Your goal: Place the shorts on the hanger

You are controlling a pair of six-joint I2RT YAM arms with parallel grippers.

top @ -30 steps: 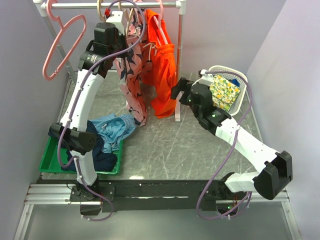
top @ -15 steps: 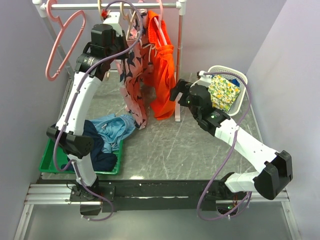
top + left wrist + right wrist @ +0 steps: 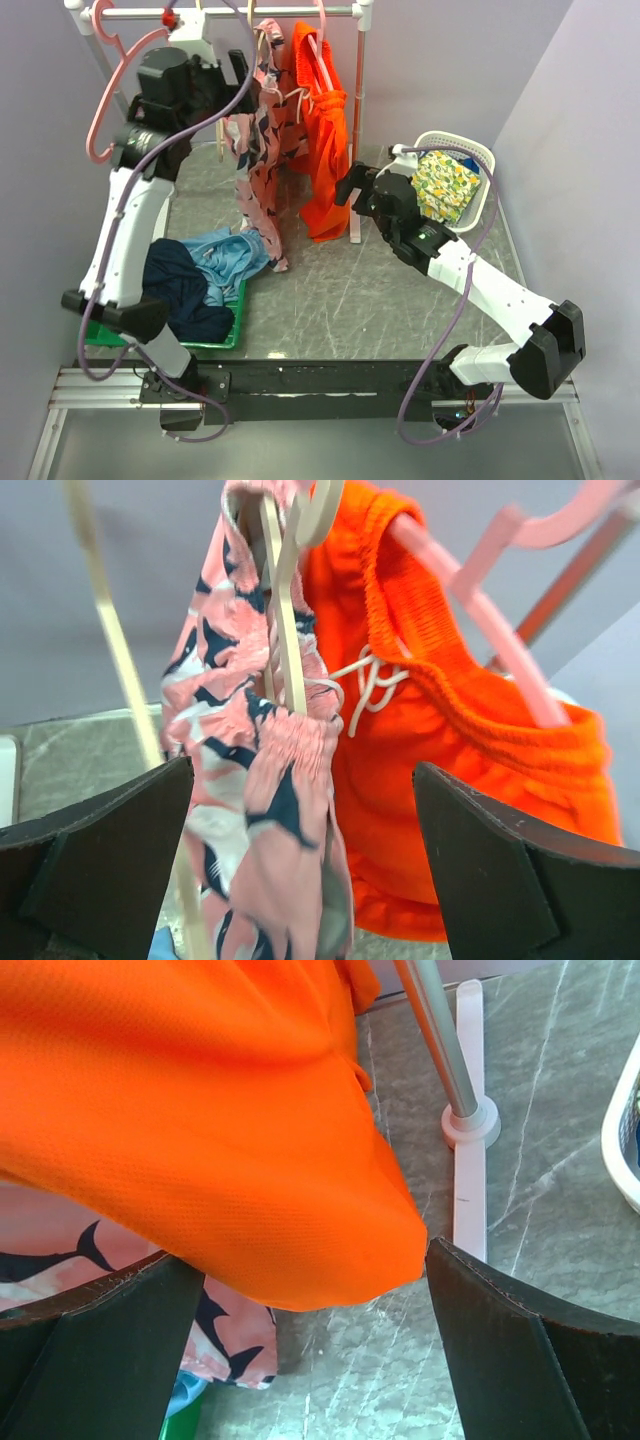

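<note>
Upper centre, the shorts point(image 3: 258, 150) hang on the hanger point(image 3: 285, 630) from the rail point(image 3: 135, 12) (other shorts point(image 3: 325, 140) just right); basket point(image 3: 455, 138) right, tray point(image 3: 230, 330) lower left.

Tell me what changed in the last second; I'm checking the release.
The left end effector opened, letting go of the hung shorts, and its arm drew back left. The shorts now hang free on the hanger from the rail. The right end effector stayed open beside the orange shorts.

Orange shorts point(image 3: 325, 140) on rail point(image 3: 300, 10); blue clothes point(image 3: 215, 262) in green tray point(image 3: 95, 330); white basket point(image 3: 487, 195)
</note>
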